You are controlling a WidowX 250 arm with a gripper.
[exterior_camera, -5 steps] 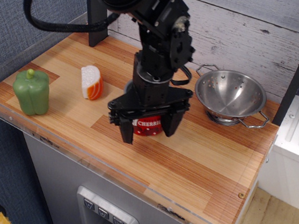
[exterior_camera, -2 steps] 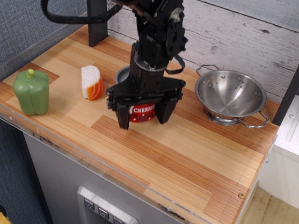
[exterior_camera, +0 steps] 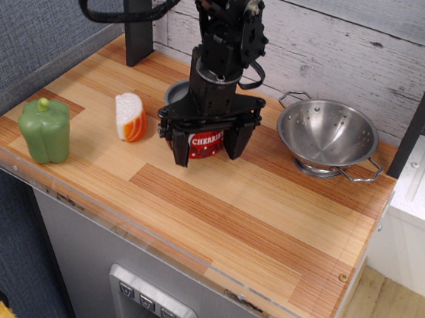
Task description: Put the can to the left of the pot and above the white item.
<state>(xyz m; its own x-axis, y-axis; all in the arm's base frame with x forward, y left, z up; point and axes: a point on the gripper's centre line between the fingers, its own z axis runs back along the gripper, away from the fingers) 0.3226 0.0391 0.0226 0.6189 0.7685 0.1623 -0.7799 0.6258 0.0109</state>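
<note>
Red label with white lettering "CHERRI" identifies the can (exterior_camera: 205,143), located at the centre of the frame, slightly above mid-height. It sits tilted between the two black fingers of the gripper (exterior_camera: 207,145); the grey lid edge shows at the upper left of the gripper body. The jaws are clenched on the can, one finger on its left side and one on its right. Whether the can's base touches the surface cannot be told, as the fingers cover its lower edge.

The black arm (exterior_camera: 226,30) descends from the top centre of the frame to the gripper, with a black cable looping off toward the upper left.

The white item (exterior_camera: 130,117), a wedge with orange stripes on its right face, stands just left of the gripper, near but apart from the left finger. It is at about the same height in the frame as the can.

The pot (exterior_camera: 327,137), a shiny steel colander with small holes and two wire loop handles, stands to the right of the can, apart from the gripper. One handle points to the upper left, the other to the lower right.

A green bell pepper (exterior_camera: 45,130) stands upright at the far left of the frame, well apart from the can and to the lower left of the white item.

All items are carried on a striped wooden surface (exterior_camera: 251,225) with a clear rim along its front edge. A whitewashed plank wall (exterior_camera: 340,51) runs behind it.
</note>
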